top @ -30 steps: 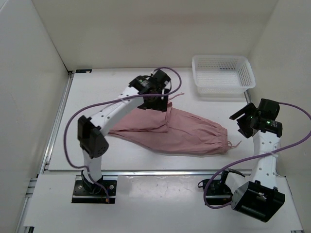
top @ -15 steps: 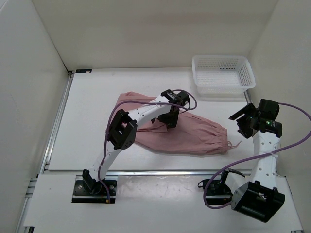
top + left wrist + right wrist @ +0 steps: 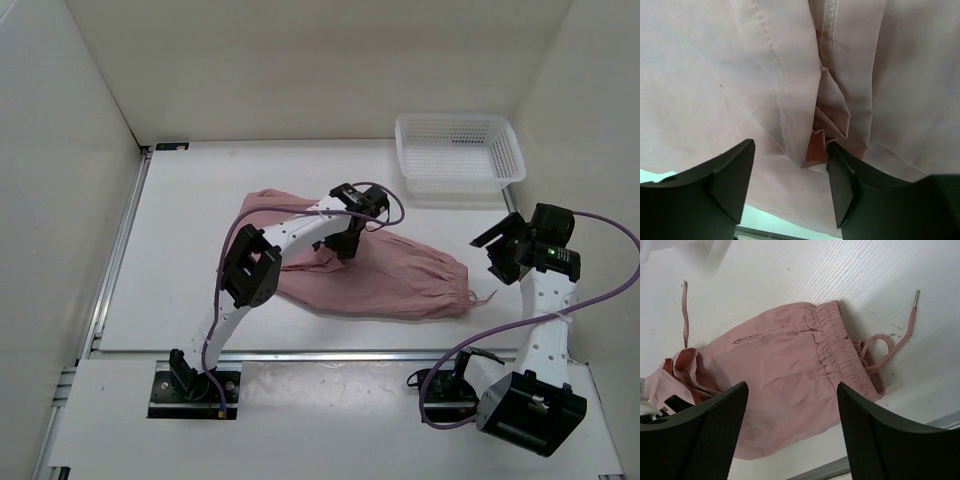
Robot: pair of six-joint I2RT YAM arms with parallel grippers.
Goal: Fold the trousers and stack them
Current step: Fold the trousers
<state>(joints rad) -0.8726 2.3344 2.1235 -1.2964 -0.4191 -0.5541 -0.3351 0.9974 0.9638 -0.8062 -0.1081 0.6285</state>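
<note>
The dusty-pink trousers (image 3: 400, 275) lie crumpled across the middle of the table, with the gathered waistband and drawstring (image 3: 890, 342) at the right end. My left gripper (image 3: 347, 243) points down onto the cloth near its middle. In the left wrist view the gripper (image 3: 790, 150) is open over the trousers (image 3: 715, 75), and a small bunched fold of cloth sits against the right finger (image 3: 840, 175). My right gripper (image 3: 497, 255) hangs above the table to the right of the waistband. It is open (image 3: 792, 388) with nothing between its fingers, looking down on the trousers (image 3: 785, 370).
A white mesh basket (image 3: 458, 178) stands at the back right corner. White walls close the table on the left, back and right. A metal rail (image 3: 330, 353) runs along the near edge, in front of the arm bases.
My left gripper has moved down towards the middle of the cloth, its elbow swinging right. The right arm has stayed still.
</note>
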